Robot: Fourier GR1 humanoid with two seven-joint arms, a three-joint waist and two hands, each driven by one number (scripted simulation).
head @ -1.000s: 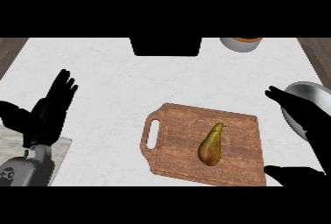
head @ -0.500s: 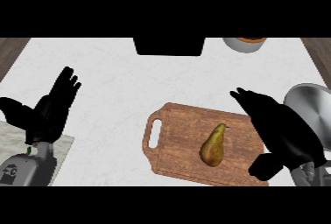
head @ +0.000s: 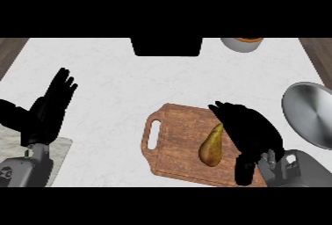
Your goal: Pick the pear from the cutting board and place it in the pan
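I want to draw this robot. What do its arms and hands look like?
Both hands are all black, with long fingers and a thumb: the left hand and the right hand. Each sits on a chunky grey forearm with boxy edges. No cables or sleeves show.

This is a kitchen. The worktop is a white marble counter (head: 162,83) with wooden floor showing past its left and right edges. On it lies a wooden cutting board (head: 182,145) with a handle slot, and on the board a pear (head: 212,146). A round steel pan (head: 310,115) stands at the right, and a small bowl (head: 242,44) at the far edge.
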